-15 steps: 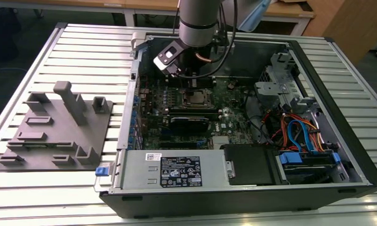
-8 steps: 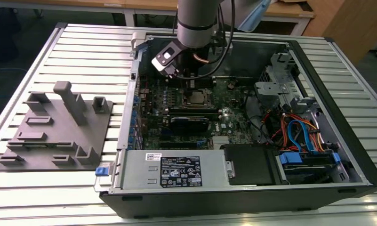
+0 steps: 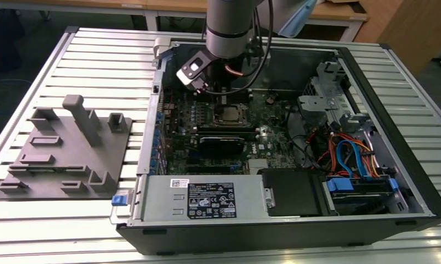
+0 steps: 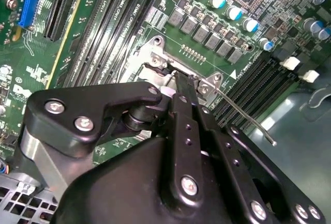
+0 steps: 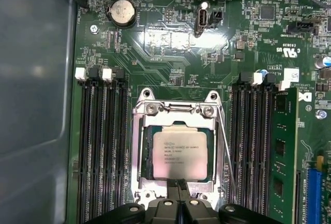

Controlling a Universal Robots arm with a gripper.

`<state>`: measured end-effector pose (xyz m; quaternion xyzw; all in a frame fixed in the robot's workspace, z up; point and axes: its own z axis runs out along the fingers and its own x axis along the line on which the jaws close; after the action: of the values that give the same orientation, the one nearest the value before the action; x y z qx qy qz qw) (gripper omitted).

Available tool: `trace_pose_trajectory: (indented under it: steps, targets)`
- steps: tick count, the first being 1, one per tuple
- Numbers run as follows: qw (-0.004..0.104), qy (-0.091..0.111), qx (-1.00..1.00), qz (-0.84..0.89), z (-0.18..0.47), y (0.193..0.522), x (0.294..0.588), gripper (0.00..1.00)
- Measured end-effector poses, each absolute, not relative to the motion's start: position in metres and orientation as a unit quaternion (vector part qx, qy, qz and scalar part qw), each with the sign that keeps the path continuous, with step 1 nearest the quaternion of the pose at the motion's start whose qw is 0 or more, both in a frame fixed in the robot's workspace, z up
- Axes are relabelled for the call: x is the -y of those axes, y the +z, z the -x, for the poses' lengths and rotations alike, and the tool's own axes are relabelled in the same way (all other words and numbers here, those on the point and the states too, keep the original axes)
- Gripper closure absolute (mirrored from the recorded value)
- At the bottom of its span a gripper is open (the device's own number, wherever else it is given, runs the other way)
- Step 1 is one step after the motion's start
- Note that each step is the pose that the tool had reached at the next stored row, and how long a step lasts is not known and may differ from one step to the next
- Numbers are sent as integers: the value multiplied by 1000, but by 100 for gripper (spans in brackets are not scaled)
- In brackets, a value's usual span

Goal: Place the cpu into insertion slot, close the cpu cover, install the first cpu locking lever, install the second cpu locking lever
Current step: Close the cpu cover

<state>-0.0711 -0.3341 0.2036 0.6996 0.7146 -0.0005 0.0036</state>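
You had the gripper (image 5: pixel 178 187), fingers pressed together, at one edge of the cpu cover (image 5: pixel 138 146), likely to hold it flat over the seated cpu (image 5: pixel 180 154).

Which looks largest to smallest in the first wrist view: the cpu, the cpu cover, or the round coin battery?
1. cpu cover, framing the chip
2. cpu
3. coin battery, clearly smallest
All sit flat on one board, so nearness barely skews this.
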Motion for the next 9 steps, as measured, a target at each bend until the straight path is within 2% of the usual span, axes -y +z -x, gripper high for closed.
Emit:
trace_pose_trajectory:
  steps: [9]
  targets:
    - [-3, 5, -715, -700, 71, 199, 334, 90]
